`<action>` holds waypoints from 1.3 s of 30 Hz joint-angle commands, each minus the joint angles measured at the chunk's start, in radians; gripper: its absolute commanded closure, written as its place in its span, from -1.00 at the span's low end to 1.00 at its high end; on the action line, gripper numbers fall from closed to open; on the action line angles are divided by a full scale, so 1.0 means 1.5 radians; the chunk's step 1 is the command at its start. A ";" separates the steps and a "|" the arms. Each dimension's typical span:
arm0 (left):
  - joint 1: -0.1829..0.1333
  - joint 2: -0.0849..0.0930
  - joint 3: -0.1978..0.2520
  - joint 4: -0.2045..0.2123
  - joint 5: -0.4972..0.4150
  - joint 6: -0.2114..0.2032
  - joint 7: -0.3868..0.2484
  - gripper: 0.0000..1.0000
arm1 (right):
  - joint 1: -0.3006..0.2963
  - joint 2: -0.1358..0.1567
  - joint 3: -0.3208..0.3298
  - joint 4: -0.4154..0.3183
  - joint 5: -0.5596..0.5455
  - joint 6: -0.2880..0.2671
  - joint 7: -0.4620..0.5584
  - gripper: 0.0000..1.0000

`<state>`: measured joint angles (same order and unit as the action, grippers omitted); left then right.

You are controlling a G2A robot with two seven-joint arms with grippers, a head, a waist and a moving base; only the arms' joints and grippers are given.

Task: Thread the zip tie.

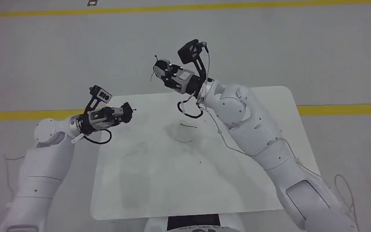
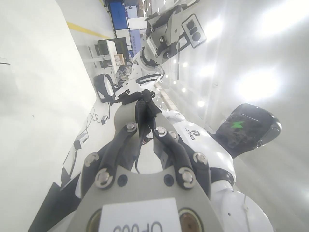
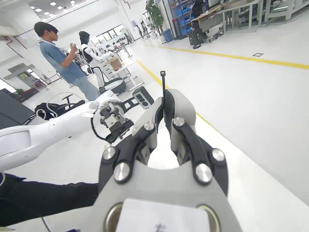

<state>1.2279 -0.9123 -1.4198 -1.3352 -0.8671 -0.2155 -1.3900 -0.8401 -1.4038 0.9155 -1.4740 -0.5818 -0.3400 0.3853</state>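
My right gripper (image 3: 165, 97) is shut on a black zip tie (image 3: 163, 79). Its square head stands clear above the fingertips and the strap runs down between the pads. In the top view this gripper (image 1: 157, 65) hangs high over the table's far edge, with the tie's head (image 1: 155, 58) poking out. My left gripper (image 2: 144, 101) is shut on a thin black strip that looks like a second zip tie (image 2: 137, 160), whose tail curls back toward the palm. It (image 1: 128, 110) hovers over the table's left edge, well apart from the right one.
The white table (image 1: 174, 185) lies below both arms. Thin dark strips lie near the table's middle back. A yellow floor line (image 1: 324, 109) runs behind the table.
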 commanded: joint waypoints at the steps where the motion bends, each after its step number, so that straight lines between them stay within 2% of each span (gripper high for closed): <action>1: 0.001 0.000 -0.001 0.000 0.000 0.001 0.000 1.00 | 0.000 0.000 0.001 -0.001 0.000 0.000 0.004 1.00; 3: 0.001 0.000 -0.001 0.000 0.000 0.001 0.000 1.00 | 0.000 0.000 0.001 -0.001 0.000 0.000 0.004 1.00; 5: 0.003 -0.002 0.000 0.002 -0.024 0.006 0.022 1.00 | -0.009 0.000 -0.003 -0.013 -0.011 0.000 -0.011 1.00; 6: 0.004 -0.004 0.001 0.006 -0.043 0.019 0.028 1.00 | -0.014 0.001 -0.008 -0.016 -0.006 0.000 -0.011 1.00; 9: -0.010 -0.002 0.000 0.026 -0.039 0.056 0.016 1.00 | -0.009 0.007 -0.026 -0.031 -0.006 0.000 -0.019 1.00; 12: -0.033 -0.001 0.005 0.053 -0.033 0.080 0.003 1.00 | 0.007 0.018 -0.048 -0.038 -0.004 0.000 -0.020 1.00; 15: -0.058 -0.003 0.019 0.073 -0.026 0.092 0.000 1.00 | 0.025 0.031 -0.071 -0.037 0.001 0.000 -0.031 1.00; 19: -0.089 -0.006 0.044 0.098 -0.012 0.093 0.003 1.00 | 0.047 0.044 -0.105 -0.035 0.008 0.000 -0.050 1.00; 39: -0.089 -0.006 0.044 0.098 -0.012 0.093 0.003 1.00 | 0.047 0.044 -0.105 -0.035 0.008 0.000 -0.050 1.00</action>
<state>1.0942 -0.9207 -1.3533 -1.1881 -0.8850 -0.0755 -1.3858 -0.7703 -1.3372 0.7576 -1.5264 -0.5699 -0.3400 0.3107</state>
